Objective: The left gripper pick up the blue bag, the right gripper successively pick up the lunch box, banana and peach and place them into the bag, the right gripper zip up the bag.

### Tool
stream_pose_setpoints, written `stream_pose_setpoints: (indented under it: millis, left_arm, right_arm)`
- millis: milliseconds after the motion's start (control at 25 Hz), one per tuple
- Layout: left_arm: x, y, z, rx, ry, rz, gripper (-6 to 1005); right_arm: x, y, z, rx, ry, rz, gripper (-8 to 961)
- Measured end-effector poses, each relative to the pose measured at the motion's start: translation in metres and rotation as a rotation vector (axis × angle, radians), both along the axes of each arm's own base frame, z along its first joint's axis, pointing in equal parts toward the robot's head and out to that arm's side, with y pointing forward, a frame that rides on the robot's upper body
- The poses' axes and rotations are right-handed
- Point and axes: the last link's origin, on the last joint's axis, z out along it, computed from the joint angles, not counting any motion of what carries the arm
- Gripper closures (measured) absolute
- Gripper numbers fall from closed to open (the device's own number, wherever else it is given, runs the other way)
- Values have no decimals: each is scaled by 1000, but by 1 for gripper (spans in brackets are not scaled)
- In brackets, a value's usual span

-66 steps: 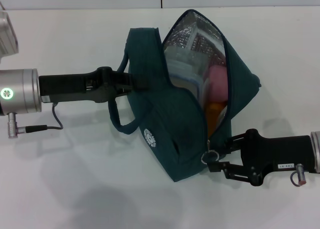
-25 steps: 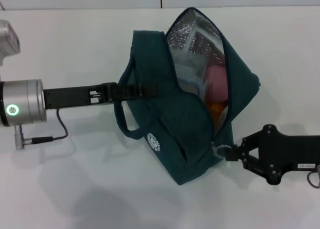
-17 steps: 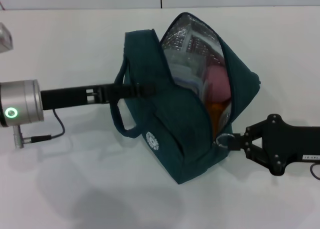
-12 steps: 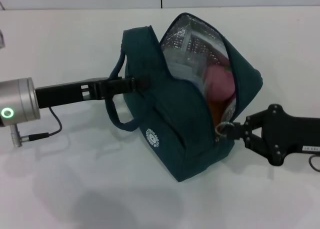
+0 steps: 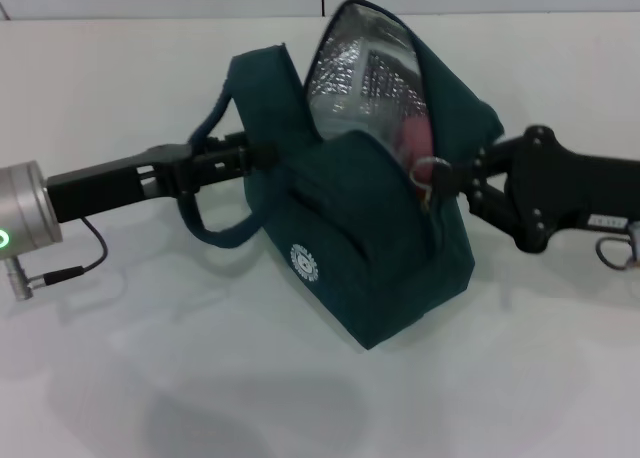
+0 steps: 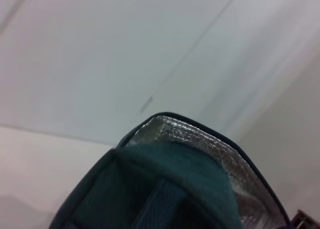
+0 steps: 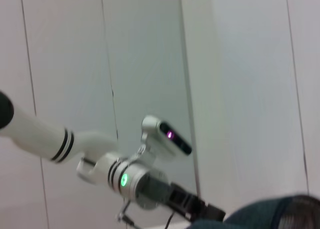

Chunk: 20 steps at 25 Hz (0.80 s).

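Note:
The blue bag rests tilted on the white table, foil lining showing through its open upper part. My left gripper reaches in from the left, open at a loop handle at the bag's top. My right gripper is at the bag's right side, shut on the ring zip pull. A pink patch of the peach shows in the opening. The lunch box shows partly in the opening and the banana is hidden inside. The left wrist view shows the bag's teal top and lining. The right wrist view catches the bag's edge.
The second loop handle hangs free below my left gripper. A bare white table surrounds the bag, with a wall behind. The right wrist view shows my left arm against the panelled wall.
My right gripper has drawn the zip pull up from the bag's lower corner to mid-height, narrowing the opening. The banana is now covered. The bag and left gripper shifted left.

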Motion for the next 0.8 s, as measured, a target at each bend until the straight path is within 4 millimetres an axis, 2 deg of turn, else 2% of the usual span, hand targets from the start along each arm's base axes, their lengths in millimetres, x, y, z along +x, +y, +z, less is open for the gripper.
stream_pose_setpoints:
  millis: [320,600,800]
  left_arm:
    - [-18,-5,16,151,-35,52,106]
    - [-31,-15,26,192,-56,101,106]
    - [-34,-19,29,218,-82,116,106]
  right_arm:
    - [-28,18,-1,1,15,54,946]
    - [-32,16,-13,-39,-30,71,946]
    - [-41,23,-2,3,23,70,946]
